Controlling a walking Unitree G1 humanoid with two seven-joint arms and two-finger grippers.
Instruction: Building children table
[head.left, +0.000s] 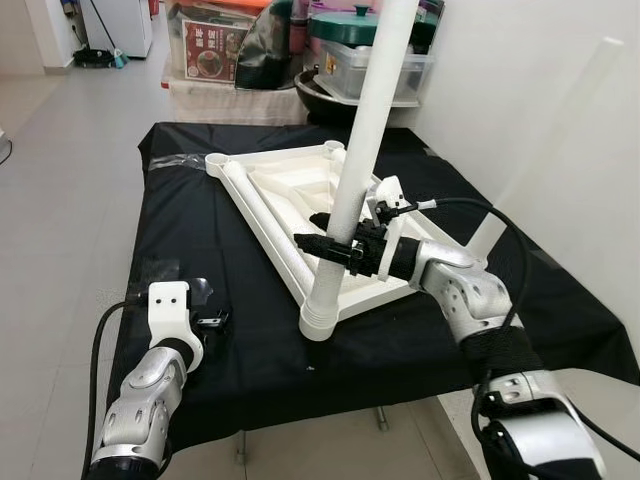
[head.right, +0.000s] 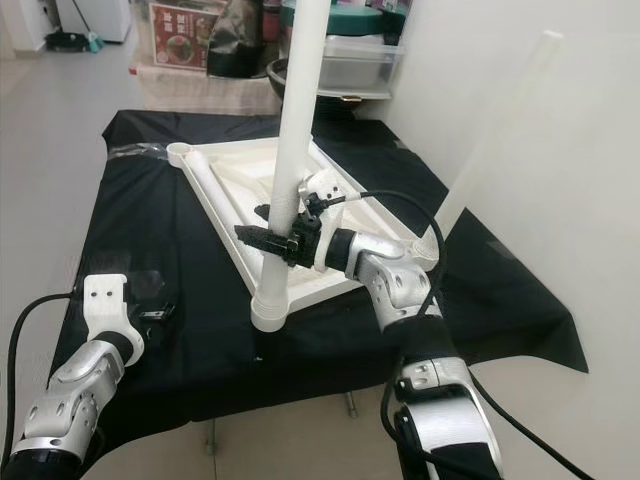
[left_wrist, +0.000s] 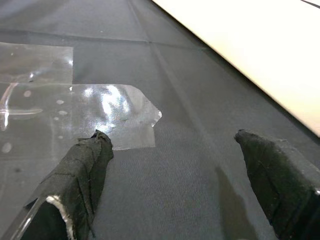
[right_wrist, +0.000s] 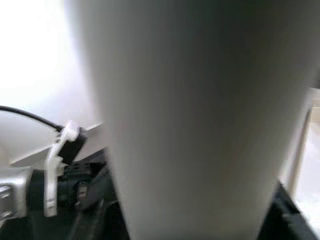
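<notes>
The white table top lies upside down on a black cloth. At its nearest corner a white leg stands in its socket, leaning a little. The right gripper is clamped on that leg low down, a finger on each side. The left gripper hovers just over the cloth near the front left edge — fingers apart, holding nothing — beside a patch of clear tape.
</notes>
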